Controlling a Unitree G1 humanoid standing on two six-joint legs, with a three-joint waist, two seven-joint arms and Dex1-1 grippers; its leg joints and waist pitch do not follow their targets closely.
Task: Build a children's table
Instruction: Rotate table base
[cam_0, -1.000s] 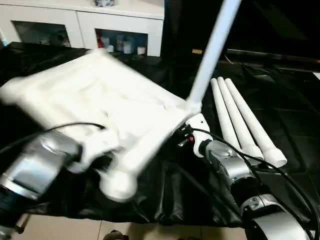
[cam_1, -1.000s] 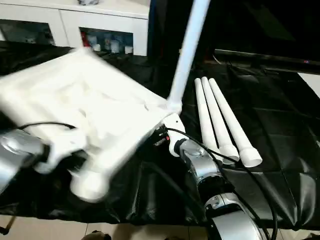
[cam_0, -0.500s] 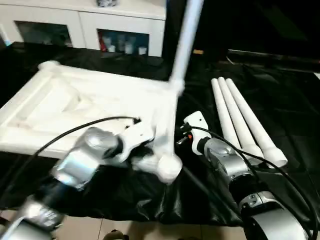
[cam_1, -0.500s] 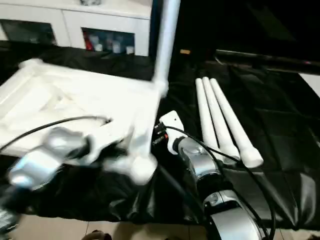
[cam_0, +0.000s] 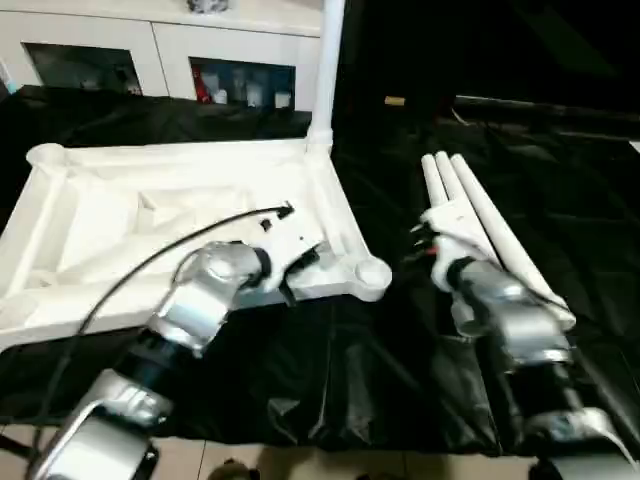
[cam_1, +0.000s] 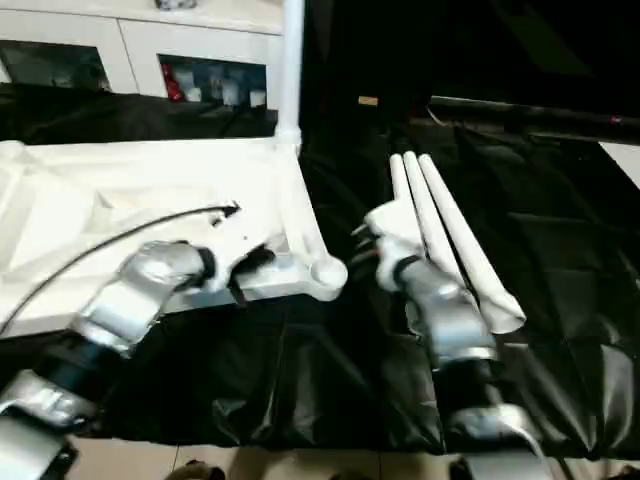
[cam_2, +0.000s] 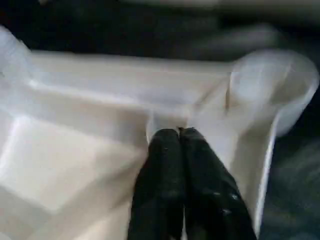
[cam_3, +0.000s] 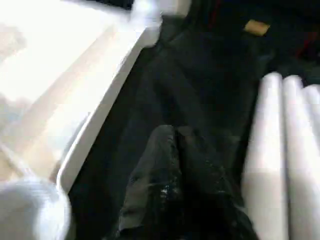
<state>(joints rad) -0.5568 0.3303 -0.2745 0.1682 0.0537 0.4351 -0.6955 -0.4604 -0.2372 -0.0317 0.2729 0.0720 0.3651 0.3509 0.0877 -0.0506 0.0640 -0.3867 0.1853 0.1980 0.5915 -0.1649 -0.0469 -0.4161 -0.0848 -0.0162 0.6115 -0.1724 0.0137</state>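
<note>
The children's table top lies upside down on the black cloth, ribbed side up. One white leg stands upright in its far right corner socket. The near right socket holds nothing. Three loose legs lie side by side to the right. My left gripper is shut, its tips against the near rim beside that socket. Over the cloth, between the top's right edge and the loose legs, my right gripper is shut and holds nothing.
A black cloth covers the work surface and hangs over its front edge, with floor tiles below. A white cabinet with glass doors stands behind. Dark furniture fills the back right.
The table top, tilted up in the air a second ago, now lies flat with its leg upright. My left gripper moved to the near right rim. My right gripper drew away towards the loose legs.
</note>
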